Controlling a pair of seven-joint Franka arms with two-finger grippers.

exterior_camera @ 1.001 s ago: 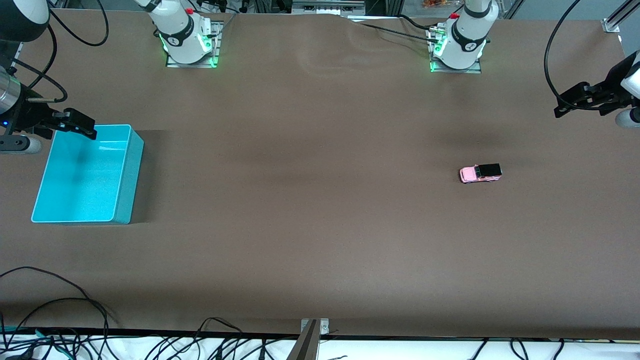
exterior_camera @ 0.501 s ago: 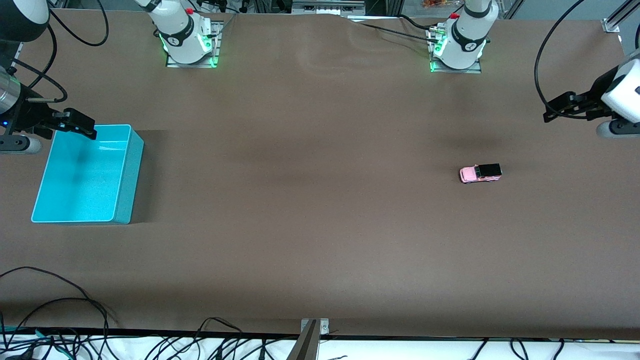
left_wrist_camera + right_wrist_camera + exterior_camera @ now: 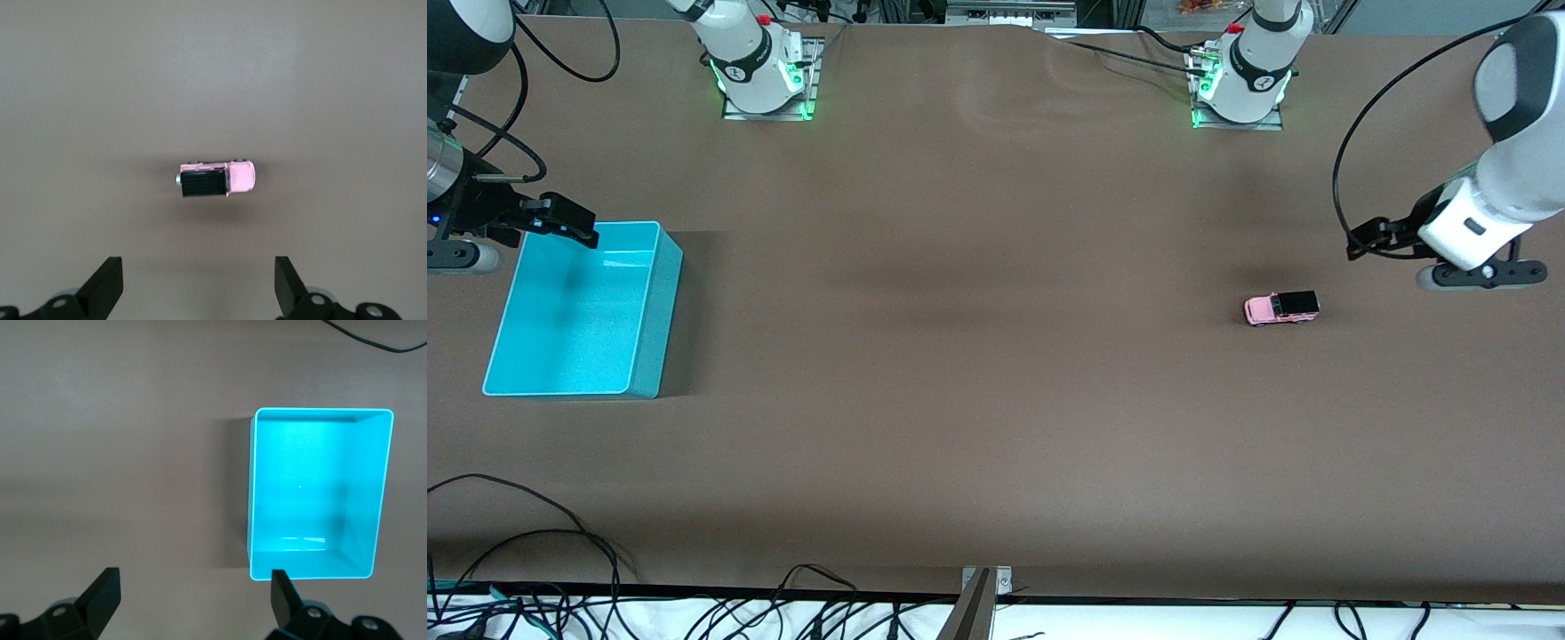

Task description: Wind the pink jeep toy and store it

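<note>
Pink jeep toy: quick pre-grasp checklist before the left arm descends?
1. Pink jeep toy upright on its wheels on the table: ok.
2. Left tool open: ok.
3. Left tool over the jeep: roughly ok.
4. Jeep unobstructed: ok.
5. Turquoise bin holds nothing: ok.
6. Right tool waits open high above the bin's rim: ok.

The front camera is looking down from high across the table (image 3: 996, 427), facing both arm bases. The left wrist camera is staring straight down, high above the pink jeep toy (image 3: 217, 178), which the front view is also showing (image 3: 1281, 308). The right wrist camera is looking down on the turquoise bin (image 3: 319, 492), likewise shared with the front view (image 3: 578, 311).
</note>
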